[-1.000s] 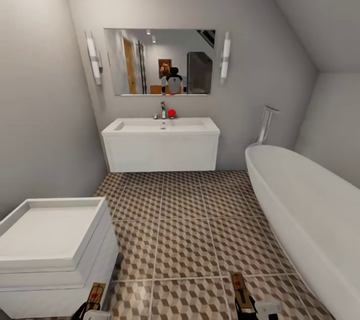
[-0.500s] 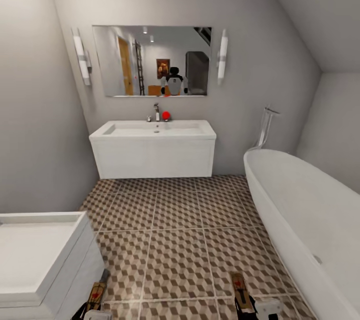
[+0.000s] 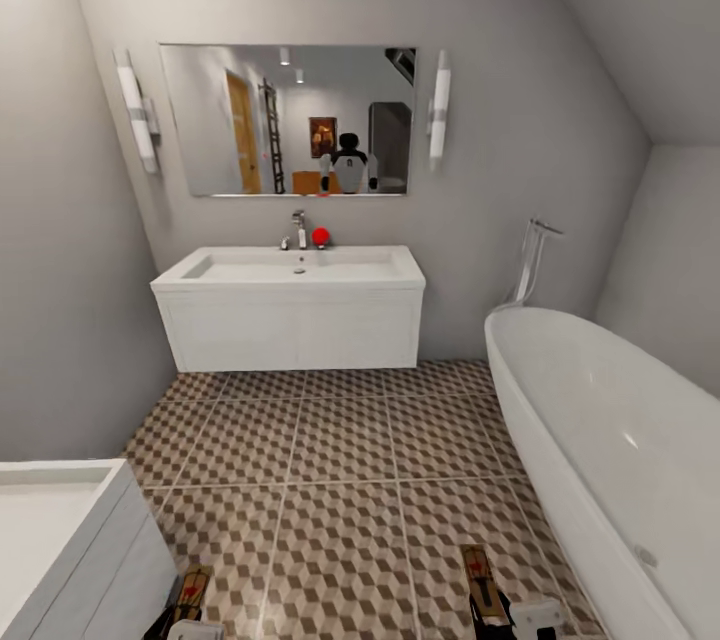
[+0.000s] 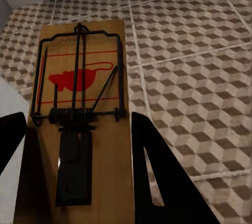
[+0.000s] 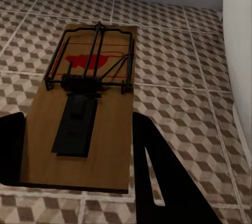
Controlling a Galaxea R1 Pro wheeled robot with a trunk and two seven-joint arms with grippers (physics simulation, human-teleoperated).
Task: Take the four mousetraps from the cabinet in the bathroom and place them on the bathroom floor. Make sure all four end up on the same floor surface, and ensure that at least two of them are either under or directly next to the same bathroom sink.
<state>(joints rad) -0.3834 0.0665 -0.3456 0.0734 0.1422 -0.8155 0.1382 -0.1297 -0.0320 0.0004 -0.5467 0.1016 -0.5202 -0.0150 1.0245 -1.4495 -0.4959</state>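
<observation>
both grippers, left (image 3: 187,620) and right (image 3: 497,617), were clamped on one mousetrap (image 4: 79,124) each (image 5: 86,121), carried above the bathroom floor (image 3: 340,480). over the last second the view swung rightward, the wall sink (image 3: 290,305) drifting left, so the base was likely lining up to set them down beside it.

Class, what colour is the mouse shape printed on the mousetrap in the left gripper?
Red, on the mousetrap board; clearest in the left wrist view.

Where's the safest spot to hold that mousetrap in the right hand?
By the plain wooden end, its long edges pinched from both sides, as the right hand does now. The mousetrap is a flat board; its spring and wire bar crowd the far end, leaving the near edges bare.
</observation>
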